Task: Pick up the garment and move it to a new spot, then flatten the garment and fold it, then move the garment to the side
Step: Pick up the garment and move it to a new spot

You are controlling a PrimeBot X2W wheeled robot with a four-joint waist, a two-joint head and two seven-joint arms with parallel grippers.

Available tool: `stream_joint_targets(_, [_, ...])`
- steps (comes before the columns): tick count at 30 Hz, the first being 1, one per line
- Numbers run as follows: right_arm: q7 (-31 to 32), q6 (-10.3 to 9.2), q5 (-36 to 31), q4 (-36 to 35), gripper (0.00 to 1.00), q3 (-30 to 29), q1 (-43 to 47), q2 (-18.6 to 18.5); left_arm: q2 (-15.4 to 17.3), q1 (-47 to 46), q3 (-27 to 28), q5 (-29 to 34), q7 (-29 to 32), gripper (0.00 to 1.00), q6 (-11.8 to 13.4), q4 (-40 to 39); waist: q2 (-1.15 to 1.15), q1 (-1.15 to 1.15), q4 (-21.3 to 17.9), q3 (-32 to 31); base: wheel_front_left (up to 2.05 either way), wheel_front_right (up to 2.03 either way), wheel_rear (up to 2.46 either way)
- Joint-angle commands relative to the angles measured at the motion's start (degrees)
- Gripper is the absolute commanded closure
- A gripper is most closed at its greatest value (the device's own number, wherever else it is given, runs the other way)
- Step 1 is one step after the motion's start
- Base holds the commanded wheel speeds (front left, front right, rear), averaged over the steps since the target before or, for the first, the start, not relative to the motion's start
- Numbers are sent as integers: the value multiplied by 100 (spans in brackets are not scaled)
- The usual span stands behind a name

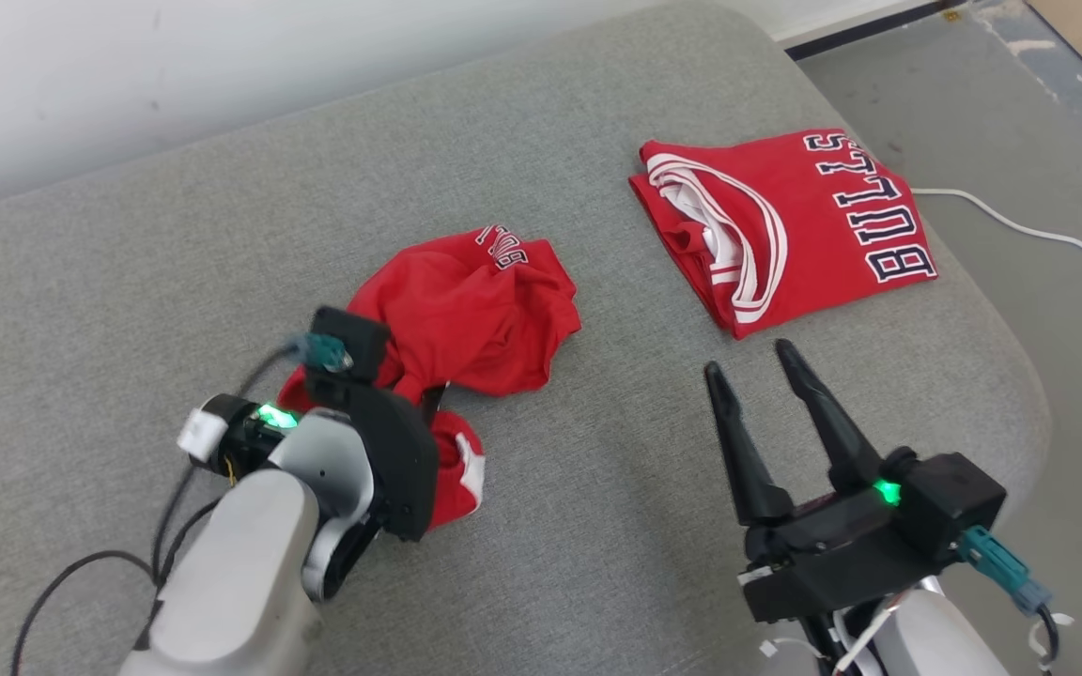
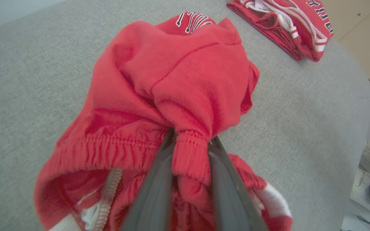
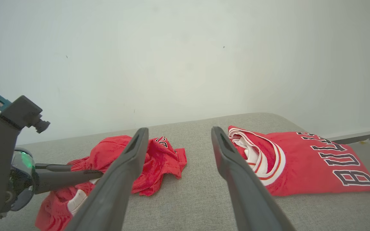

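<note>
A crumpled red garment [image 1: 475, 310] with white lettering lies left of centre on the grey cushion [image 1: 175, 244]. My left gripper [image 1: 428, 399] reaches into its near end, shut on a bunched piece of the ribbed waistband. The left wrist view shows that fold pinched between the two fingers of the left gripper [image 2: 191, 141], with the rest of the garment [image 2: 178, 73] heaped beyond. My right gripper [image 1: 748, 359] is open and holds nothing, well above bare cushion at the right. The right wrist view shows the right gripper [image 3: 179, 131], the garment [image 3: 159, 160] and the left gripper [image 3: 98, 173].
A folded red "BULLS" jersey [image 1: 813, 225] lies at the cushion's far right, near its rounded edge. Beyond that edge is grey floor with a white cable [image 1: 1020, 225]. A pale wall [image 3: 185, 57] stands behind the cushion.
</note>
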Motion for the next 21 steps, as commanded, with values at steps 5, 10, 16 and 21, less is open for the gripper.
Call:
stream_joint_targets(5, [-32,-13,-83,5,0,-341,195,-30,-109,119,-64,292,-1133,0,181,367,-1,-1,279,-74,0,0,0])
stream_joint_targets(10, [12,-14,-172,-64,0,-745,355,-110,-223,458,158,60,-2154,0,202,140,-1,-1,693,-349,0,0,0])
stream_joint_targets(16, [79,-14,-277,-134,0,-1330,598,-187,-168,1212,531,-6,-3483,0,454,-471,-1,-1,1219,-703,0,0,0])
stream_joint_targets(21, [105,-14,-331,-71,0,-1601,777,-198,-67,1909,954,85,-3818,0,663,-979,-1,-1,1549,-910,0,0,0])
